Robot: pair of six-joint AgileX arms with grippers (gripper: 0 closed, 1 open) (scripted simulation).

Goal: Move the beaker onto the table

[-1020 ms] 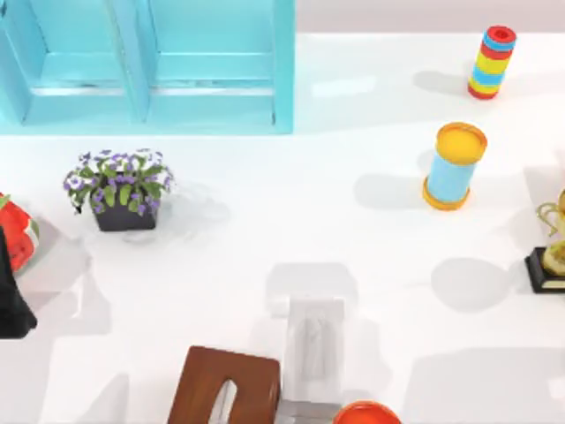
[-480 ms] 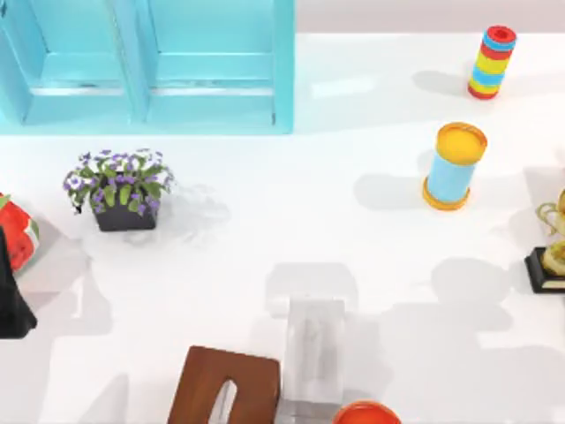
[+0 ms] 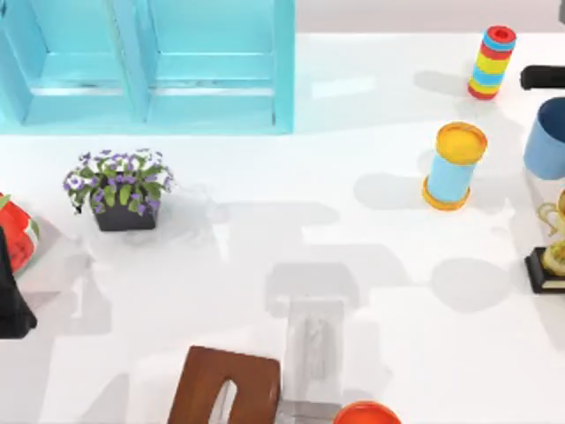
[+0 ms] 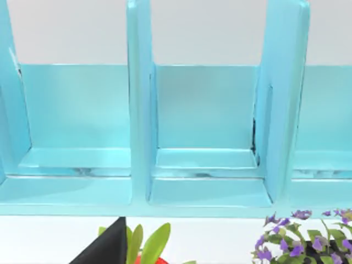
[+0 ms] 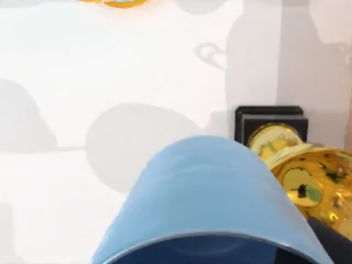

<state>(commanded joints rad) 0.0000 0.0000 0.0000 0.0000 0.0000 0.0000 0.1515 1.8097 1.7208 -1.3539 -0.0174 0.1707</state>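
Stillness at the left edge of the desk (image 3: 265,177): left arm (image 3: 12,305) parked there, clear of the work. Left hand (image 4: 110,248) just a dark wedge facing the turquoise cabinet (image 3: 150,62); wide or narrow, cannot tell.

Further right, flower pot (image 3: 124,212) and brown board (image 3: 225,384) at the near edge. Then the light-blue cylinder (image 3: 455,168) with yellow rims and the striped cylinder (image 3: 493,62) at the far right.

At the right edge, beaker (image 3: 547,137) aloft over the desk, not yet set down, close under the wrist camera and tilted mouth-first toward it. Judged gripped by right hand (image 5: 328,241), closed on its rim. Probably carried high to clear the gold trophy (image 3: 554,252) just near of it. Right arm (image 3: 540,78) reaching in from the right.

Half a second back, neither beaker nor right arm over this stretch of desk; now both in from the right, with broad new shadows across the middle.
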